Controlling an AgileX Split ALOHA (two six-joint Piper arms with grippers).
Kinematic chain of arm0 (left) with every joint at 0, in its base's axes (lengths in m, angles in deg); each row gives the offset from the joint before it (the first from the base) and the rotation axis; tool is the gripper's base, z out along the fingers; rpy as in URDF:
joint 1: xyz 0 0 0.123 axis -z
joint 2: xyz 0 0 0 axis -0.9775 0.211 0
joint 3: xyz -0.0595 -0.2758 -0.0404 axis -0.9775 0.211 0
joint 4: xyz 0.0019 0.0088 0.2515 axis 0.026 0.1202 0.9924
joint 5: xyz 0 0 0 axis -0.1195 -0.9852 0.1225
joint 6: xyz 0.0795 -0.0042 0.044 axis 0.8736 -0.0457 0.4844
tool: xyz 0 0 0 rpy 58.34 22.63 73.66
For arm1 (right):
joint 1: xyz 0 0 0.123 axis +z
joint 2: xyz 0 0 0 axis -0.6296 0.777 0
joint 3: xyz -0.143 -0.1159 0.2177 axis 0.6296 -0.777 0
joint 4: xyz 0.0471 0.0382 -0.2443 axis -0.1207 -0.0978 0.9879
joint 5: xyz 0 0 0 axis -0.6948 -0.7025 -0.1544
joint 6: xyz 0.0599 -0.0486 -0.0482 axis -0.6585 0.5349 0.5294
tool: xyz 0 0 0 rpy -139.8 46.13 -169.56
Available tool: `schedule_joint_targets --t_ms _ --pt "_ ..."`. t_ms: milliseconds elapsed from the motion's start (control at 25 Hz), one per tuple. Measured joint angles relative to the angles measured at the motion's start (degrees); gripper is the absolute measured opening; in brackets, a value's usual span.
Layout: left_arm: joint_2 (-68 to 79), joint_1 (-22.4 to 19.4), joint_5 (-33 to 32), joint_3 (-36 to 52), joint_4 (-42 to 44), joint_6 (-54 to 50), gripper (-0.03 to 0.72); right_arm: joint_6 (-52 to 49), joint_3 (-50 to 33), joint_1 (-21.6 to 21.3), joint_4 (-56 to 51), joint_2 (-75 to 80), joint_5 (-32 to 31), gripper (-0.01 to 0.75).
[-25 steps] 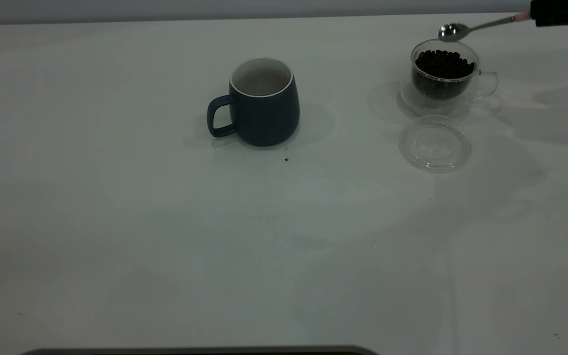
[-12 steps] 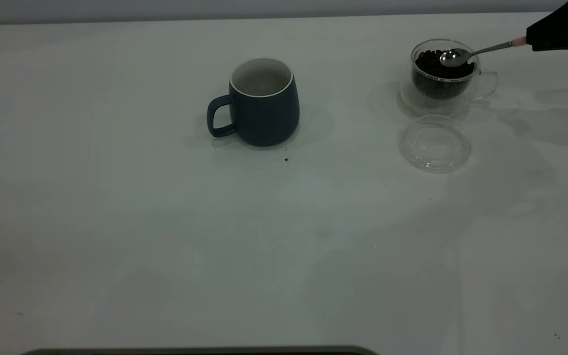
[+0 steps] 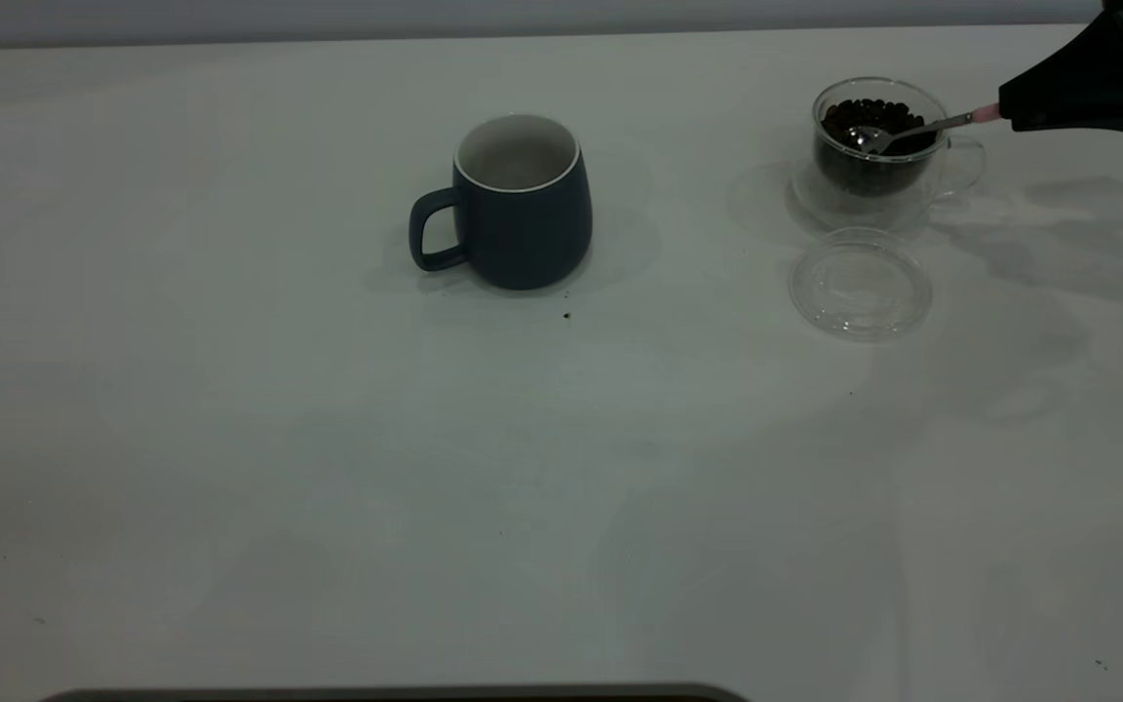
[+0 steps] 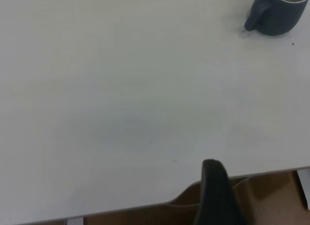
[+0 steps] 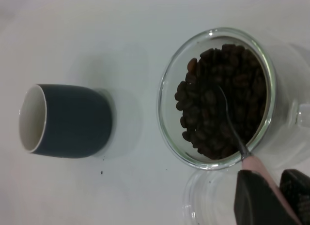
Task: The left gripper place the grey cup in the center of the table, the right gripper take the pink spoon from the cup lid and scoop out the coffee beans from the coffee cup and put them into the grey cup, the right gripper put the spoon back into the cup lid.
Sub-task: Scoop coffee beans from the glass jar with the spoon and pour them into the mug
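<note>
The grey cup stands upright near the middle of the table, handle toward the left, its white inside showing nothing. At the far right the glass coffee cup holds coffee beans. My right gripper is shut on the pink spoon by its pink handle end. The spoon's bowl is dipped in the beans. The clear cup lid lies bare in front of the coffee cup. My left gripper hangs off the table's edge, far from the grey cup.
A dark speck lies just in front of the grey cup. A brown box-like surface shows below the table edge by the left gripper. A dark strip runs along the table's near edge.
My right gripper has come down and toward the coffee cup. The spoon's bowl went from above the cup's far rim down into the beans.
</note>
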Motion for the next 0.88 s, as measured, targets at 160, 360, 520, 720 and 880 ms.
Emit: schedule_joint_targets --t_ms 160,360,520,720,880 --pt "0.0 0.0 0.0 0.0 0.0 -0.1 0.516 -2.7 0.0 0.0 0.3 0.8 -0.6 0.099" --pt "0.0 0.0 0.0 0.0 0.0 -0.1 0.516 -6.9 0.0 0.0 0.5 1.4 -1.4 0.099" --pt "0.0 0.0 0.0 0.0 0.0 -0.1 0.516 -10.4 0.0 0.0 0.5 1.7 -2.2 0.099" --pt "0.0 0.0 0.0 0.0 0.0 -0.1 0.516 -13.2 0.0 0.0 0.5 1.7 -3.5 0.099" --pt "0.0 0.0 0.0 0.0 0.0 -0.1 0.516 -14.7 0.0 -0.4 0.5 1.7 -3.9 0.099"
